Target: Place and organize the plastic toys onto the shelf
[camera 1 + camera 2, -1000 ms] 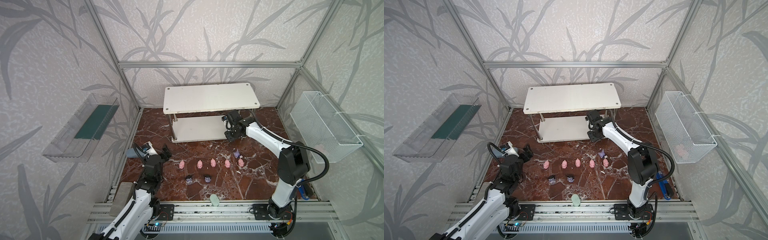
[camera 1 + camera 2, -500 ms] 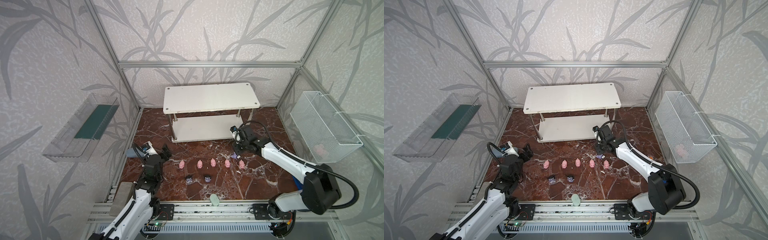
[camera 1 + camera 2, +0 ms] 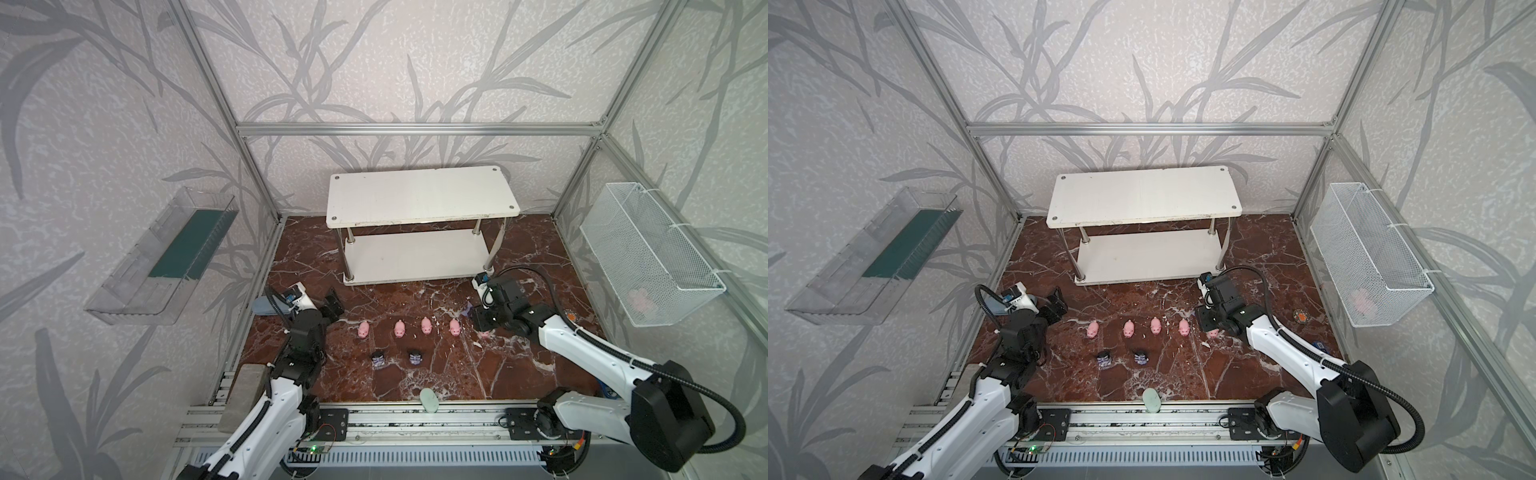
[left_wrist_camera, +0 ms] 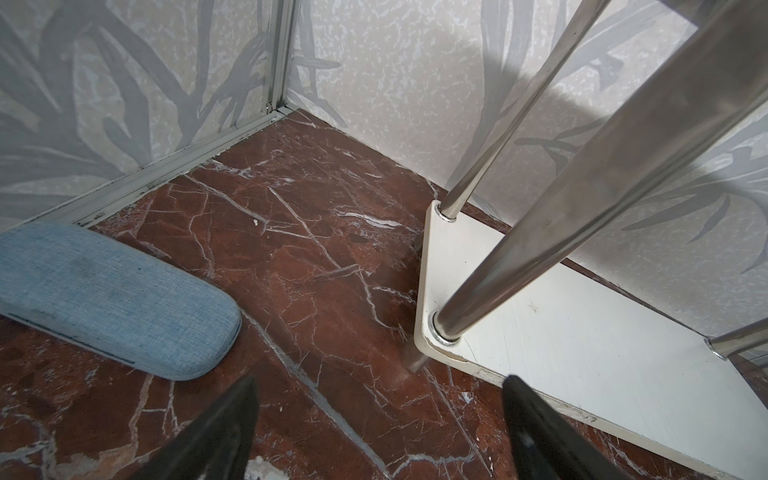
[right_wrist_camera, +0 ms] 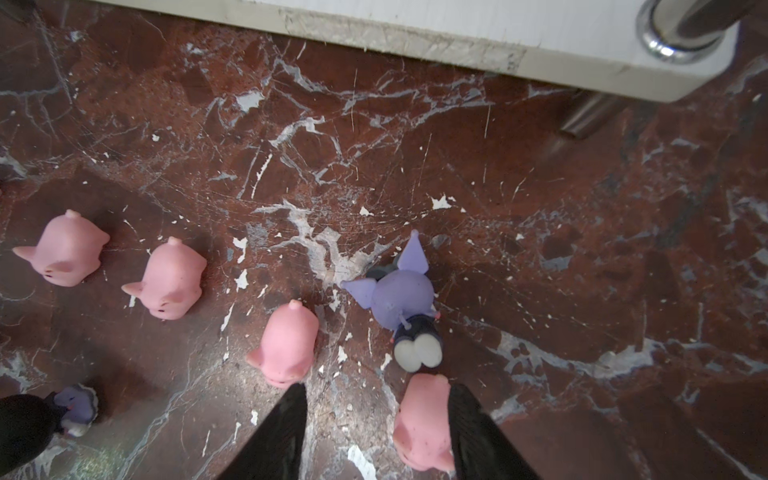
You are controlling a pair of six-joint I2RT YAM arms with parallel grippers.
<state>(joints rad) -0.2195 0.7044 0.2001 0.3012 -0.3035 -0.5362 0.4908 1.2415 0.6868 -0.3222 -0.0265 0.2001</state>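
The white two-tier shelf (image 3: 419, 195) (image 3: 1142, 195) stands at the back with both boards bare. A row of pink pig toys lies on the marble floor: (image 3: 363, 329), (image 3: 399, 328), (image 3: 426, 325), (image 3: 455, 327). Two dark figurines (image 3: 378, 358) (image 3: 414, 357) stand in front of them. My right gripper (image 5: 376, 388) (image 3: 482, 322) is open low over the row's right end. A further pig (image 5: 424, 419) lies on the floor below its fingers. A purple figurine (image 5: 399, 299) lies tipped over just beyond. My left gripper (image 4: 380, 380) (image 3: 332, 305) is open and empty near the shelf's left front post.
A grey-blue case (image 4: 104, 299) lies by the left wall beside my left gripper. A pale green oval (image 3: 429, 401) sits at the front edge. On the left wall hangs a clear tray (image 3: 162, 257), on the right wall a wire basket (image 3: 648, 257). A grey block (image 3: 243, 392) lies at front left.
My right arm has swung from the right end of the shelf's lower board down over the rightmost pig, and its jaws have widened. The left arm has not moved.
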